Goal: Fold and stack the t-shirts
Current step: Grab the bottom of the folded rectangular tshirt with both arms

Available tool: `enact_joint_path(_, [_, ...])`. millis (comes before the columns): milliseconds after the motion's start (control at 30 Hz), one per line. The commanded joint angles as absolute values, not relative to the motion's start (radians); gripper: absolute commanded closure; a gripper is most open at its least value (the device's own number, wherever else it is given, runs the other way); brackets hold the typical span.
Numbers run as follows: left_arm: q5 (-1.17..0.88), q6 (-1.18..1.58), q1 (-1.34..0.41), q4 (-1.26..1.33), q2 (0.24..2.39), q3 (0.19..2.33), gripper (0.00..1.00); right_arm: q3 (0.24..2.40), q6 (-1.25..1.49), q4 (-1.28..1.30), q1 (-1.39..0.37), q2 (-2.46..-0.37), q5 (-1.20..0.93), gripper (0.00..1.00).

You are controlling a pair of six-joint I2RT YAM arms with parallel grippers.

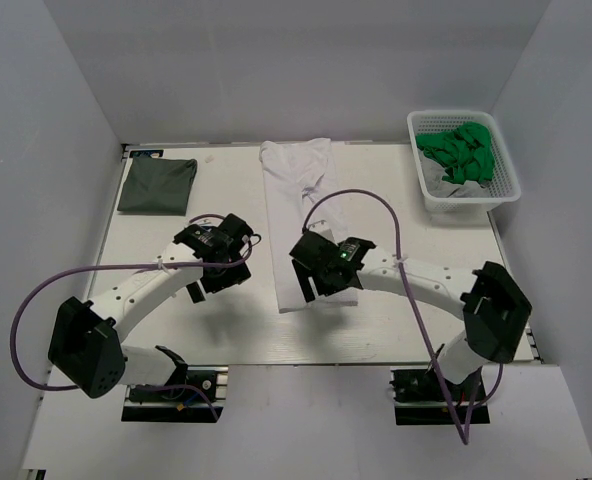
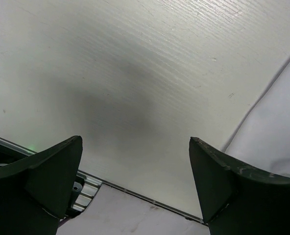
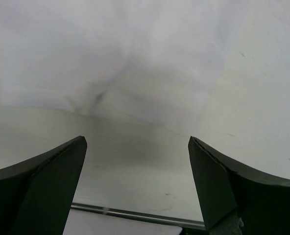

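The white t-shirt (image 1: 294, 190) lies as a long narrow strip down the middle of the table, collar end at the back. The dark grey-green t-shirt (image 1: 157, 185) lies folded flat at the back left. My left gripper (image 1: 219, 283) is open and empty above bare table, just left of the white strip; the shirt's edge shows in the left wrist view (image 2: 277, 122). My right gripper (image 1: 324, 290) is open and empty over the strip's near right edge. In the right wrist view the white cloth (image 3: 110, 58) lies ahead of the open gripper (image 3: 135, 142).
A white mesh basket (image 1: 504, 190) at the back right holds green items (image 1: 461, 150) and some grey cloth. The table's near edge rail shows in the left wrist view (image 2: 135, 191) and the right wrist view (image 3: 135, 214). Grey walls enclose the table.
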State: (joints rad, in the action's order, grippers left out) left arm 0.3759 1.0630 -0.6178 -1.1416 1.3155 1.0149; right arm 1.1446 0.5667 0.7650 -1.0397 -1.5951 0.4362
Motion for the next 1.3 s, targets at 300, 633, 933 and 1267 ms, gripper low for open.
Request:
enact_joint_path(300, [0.347, 1.043, -0.615, -1.115, 1.299, 1.035, 0.00, 1.367, 0.468, 0.647, -1.029, -1.806, 0.435, 0.10])
enact_joint_path(633, [0.347, 1.043, -0.615, -1.115, 1.290, 1.006, 0.00, 1.098, 0.634, 0.657, -0.965, -1.637, 0.557, 0.10])
enact_joint_path(933, [0.347, 1.006, -0.615, -1.115, 1.321, 1.049, 0.00, 1.049, 0.606, 0.646, -0.945, -1.709, 0.505, 0.10])
enact_joint_path(1267, [0.314, 0.979, -0.615, -1.074, 1.321, 1.068, 0.00, 1.183, 0.580, 0.721, -0.943, -1.579, 0.552, 0.10])
